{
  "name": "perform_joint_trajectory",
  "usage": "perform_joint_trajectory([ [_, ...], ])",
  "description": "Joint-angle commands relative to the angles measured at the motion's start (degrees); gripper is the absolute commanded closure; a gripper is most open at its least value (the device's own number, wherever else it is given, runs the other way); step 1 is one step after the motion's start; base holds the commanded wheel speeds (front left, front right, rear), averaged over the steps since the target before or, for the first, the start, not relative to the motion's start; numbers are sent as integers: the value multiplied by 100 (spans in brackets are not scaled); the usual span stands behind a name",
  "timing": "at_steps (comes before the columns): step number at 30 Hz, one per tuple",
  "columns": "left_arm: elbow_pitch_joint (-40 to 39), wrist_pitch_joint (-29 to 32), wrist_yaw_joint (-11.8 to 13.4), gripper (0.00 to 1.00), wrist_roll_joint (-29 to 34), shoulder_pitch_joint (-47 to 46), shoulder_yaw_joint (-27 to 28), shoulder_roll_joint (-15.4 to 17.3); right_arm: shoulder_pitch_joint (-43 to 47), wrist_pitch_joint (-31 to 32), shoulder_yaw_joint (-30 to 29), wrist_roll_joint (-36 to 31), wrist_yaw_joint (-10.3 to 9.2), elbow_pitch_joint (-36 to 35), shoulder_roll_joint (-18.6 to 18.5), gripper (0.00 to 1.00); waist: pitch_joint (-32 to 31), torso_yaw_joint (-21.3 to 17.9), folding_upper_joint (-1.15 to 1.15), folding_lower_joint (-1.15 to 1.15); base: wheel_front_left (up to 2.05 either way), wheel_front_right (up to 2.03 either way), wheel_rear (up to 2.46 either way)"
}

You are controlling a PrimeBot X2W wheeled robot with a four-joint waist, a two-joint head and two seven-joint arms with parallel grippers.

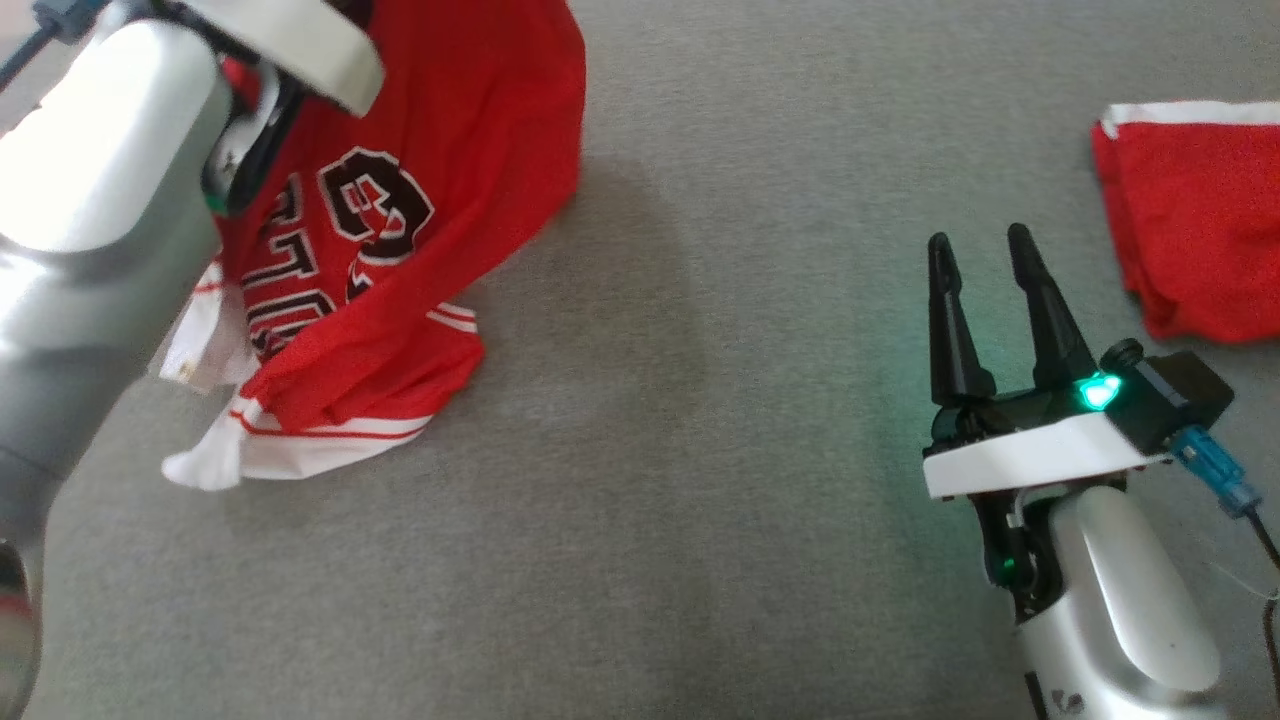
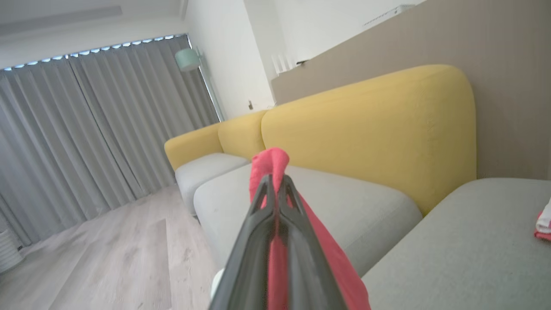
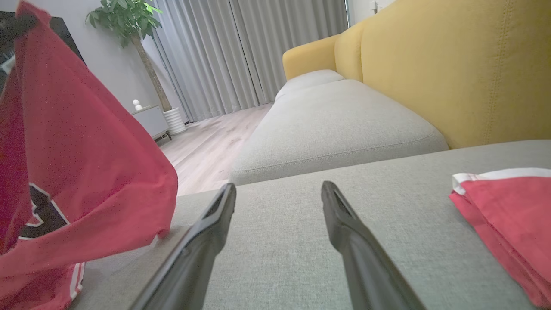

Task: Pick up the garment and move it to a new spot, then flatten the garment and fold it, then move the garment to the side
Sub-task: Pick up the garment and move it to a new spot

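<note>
Head view, left side: the red jersey (image 1: pixel 400 250) hangs in a peak from the raised left arm. Its lower hem and white trim sit bunched on the grey sofa cushion (image 1: pixel 700 500). In the left wrist view the left claw (image 2: pixel 275 189) is clamped tight on a fold of red fabric, and a tuft pokes past the tips.

Handling, my read: the jersey is light, soft and fully limp, and probably a bit slick. One pinch point lets it drape and bunch, so it won't lie flat on its own. Better holds are two spread points, shoulder seams or hem corners, one per claw. The trimmed edges look thicker and easier to pinch.

Middle: bare cushion, with the jersey's shadow on it.

Right: the right claw (image 1: pixel 980 245) has its jaws wide apart and holds nothing. It points across the cushion, well apart from the jersey.

Far right: a folded red cloth (image 1: pixel 1190 220) with a white edge lies flat on the cushion, near the right claw but not touching it.
</note>
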Motion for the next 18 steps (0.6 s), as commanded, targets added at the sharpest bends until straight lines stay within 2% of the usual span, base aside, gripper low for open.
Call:
perform_joint_trajectory([
  [1, -395, -41, 127, 100, 262, -416, 409, 247, 44, -62, 161, 73, -5, -191, 3, 0, 20, -161, 0, 0, 0, 0, 0],
  [5, -867, -43, 278, 100, 770, -416, 635, 325, 6, -62, 206, 185, -5, -226, 3, 0, 95, -463, 0, 0, 0, 0, 0],
  [10, -1131, -43, 315, 100, 1200, -530, 810, 333, -40, -62, 301, 333, -5, -264, 3, 0, 174, -838, 0, 0, 0, 0, 0],
  [14, -1141, -44, 255, 100, 1543, -703, 877, 180, -58, -62, 392, 466, -5, -298, 3, 0, 222, -1185, 0, 0, 0, 0, 0],
  [17, -900, -44, 120, 100, 1844, -870, 742, 1, -68, -62, 469, 554, -5, -324, 3, 0, 253, -1405, 0, 0, 0, 0, 0],
  [18, -763, -44, 88, 94, 1940, -915, 686, -81, -63, -62, 477, 572, -5, -334, 3, 0, 262, -1441, 0, 0, 0, 0, 0],
])
